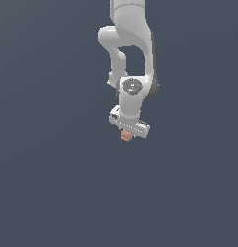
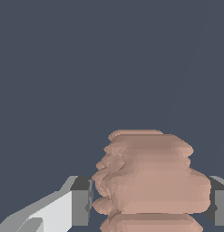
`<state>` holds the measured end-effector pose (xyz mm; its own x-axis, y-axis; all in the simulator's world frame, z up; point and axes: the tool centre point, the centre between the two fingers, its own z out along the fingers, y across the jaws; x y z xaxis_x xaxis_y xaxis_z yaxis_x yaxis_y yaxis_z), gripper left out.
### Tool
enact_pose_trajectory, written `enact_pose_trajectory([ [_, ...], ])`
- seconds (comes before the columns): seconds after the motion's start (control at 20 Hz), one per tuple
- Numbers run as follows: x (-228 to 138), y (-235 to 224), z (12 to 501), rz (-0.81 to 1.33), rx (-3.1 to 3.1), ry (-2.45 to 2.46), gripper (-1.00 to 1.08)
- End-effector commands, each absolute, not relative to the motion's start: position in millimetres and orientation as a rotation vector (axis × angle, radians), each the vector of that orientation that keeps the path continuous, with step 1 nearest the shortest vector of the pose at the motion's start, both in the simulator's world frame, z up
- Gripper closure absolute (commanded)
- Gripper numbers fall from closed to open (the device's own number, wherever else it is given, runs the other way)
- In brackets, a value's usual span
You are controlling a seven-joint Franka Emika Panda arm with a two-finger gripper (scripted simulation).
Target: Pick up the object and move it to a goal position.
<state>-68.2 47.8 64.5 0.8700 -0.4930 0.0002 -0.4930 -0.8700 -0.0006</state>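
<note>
The object [image 1: 125,137] is a small lumpy salmon-pink chunk that pokes out just beneath the white hand of the arm in the exterior view. In the wrist view the object [image 2: 152,181] looms large, with a ridged, bumpy surface. My gripper [image 2: 149,206] is shut on it, with one grey finger [image 2: 80,206] against one side and the other finger [image 2: 221,206] against the opposite side. In the exterior view the gripper [image 1: 127,133] points downward, and its fingers are mostly hidden behind the hand.
A flat, uniform dark blue-grey surface fills both views. The white arm [image 1: 130,48] comes down from the top of the exterior view. No other objects or edges show.
</note>
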Motion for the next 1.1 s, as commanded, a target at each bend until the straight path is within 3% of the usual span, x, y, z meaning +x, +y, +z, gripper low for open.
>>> enact_pose_trajectory([
  [0.0,-63,42,76,-0.002,-3.037,0.801,1.08],
  [1.05,15,-37,249,-0.001,-3.037,0.802,1.08],
])
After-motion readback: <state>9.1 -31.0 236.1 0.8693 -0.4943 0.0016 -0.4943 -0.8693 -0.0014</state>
